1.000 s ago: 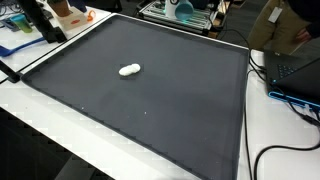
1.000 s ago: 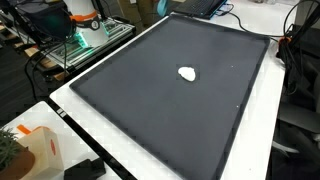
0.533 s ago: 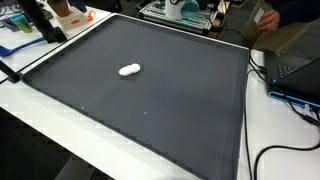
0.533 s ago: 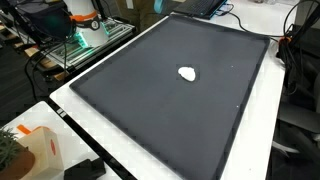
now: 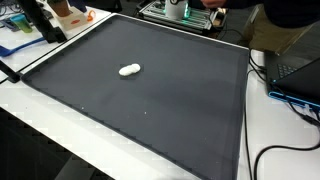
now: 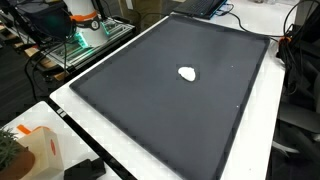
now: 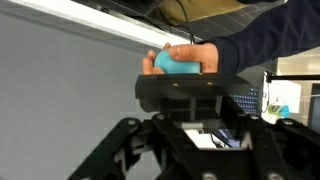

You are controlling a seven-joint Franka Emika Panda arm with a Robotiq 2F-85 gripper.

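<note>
In the wrist view my gripper (image 7: pixel 195 150) is half open, with a black block between its dark fingers at the bottom of the picture. Beyond it a person's hand (image 7: pixel 200 52) in a dark blue sleeve holds a teal object (image 7: pixel 176 64) with a mat behind it. The gripper does not show in either exterior view. A small white lump (image 5: pixel 129 70) lies alone on a large black mat (image 5: pixel 180 110); both also show in an exterior view, the lump (image 6: pixel 187 73) near the middle of the mat (image 6: pixel 140 110).
The mat lies on a white table (image 5: pixel 30 120). A person's arm (image 5: pixel 265 12) reaches over the back edge. A laptop (image 5: pixel 295 72) and cables (image 5: pixel 285 150) lie beside the mat. A cart with equipment (image 6: pixel 85 30) stands alongside. An orange and white package (image 6: pixel 30 145) sits at a corner.
The person's arm has moved in from the side along the back edge of the table and the hand now holds the teal object there. The white lump has not moved.
</note>
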